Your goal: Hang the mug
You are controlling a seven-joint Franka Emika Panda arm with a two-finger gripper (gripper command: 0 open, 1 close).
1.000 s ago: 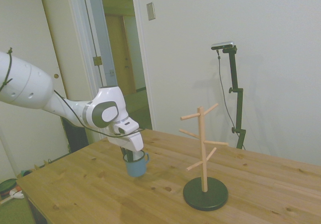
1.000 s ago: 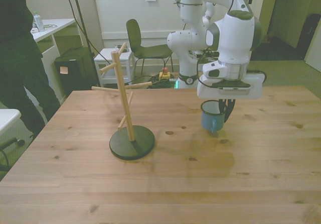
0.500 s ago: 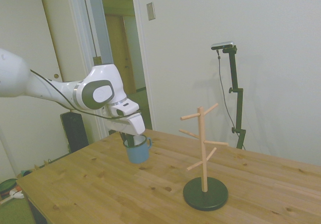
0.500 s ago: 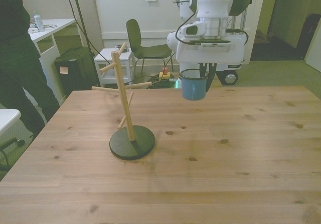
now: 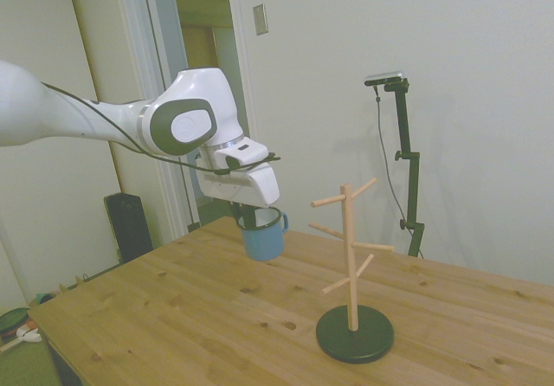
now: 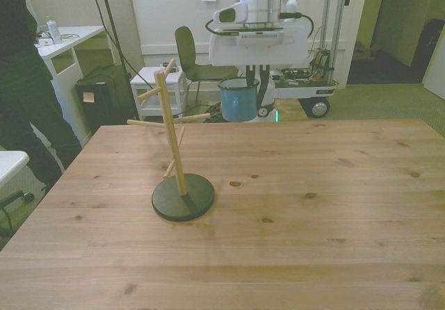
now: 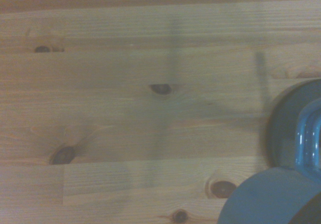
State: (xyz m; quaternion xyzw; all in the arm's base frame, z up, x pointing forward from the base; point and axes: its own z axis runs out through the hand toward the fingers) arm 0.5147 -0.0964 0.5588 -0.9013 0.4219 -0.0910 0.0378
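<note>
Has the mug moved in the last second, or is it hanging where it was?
Yes. The mug has risen clear of the table and moved toward the peg stand; it is now about level with the stand's middle pegs, held in the gripper.

Pincer (image 5: pixel 251 221) gripping mug (image 5: pixel 264 238) by rim, aloft above table (image 5: pixel 173 317), peg stand (image 5: pixel 351 269) near

Arm: white, reaching in level above the table, wrist bent so the hand points straight down.
Gripper (image 5: pixel 252 223) (image 6: pixel 249 82): fingers pointing down, clamped on the rim of the mug (image 5: pixel 263 237) (image 6: pixel 238 101) (image 7: pixel 271 196), which it holds upright and clear of the tabletop.
</note>
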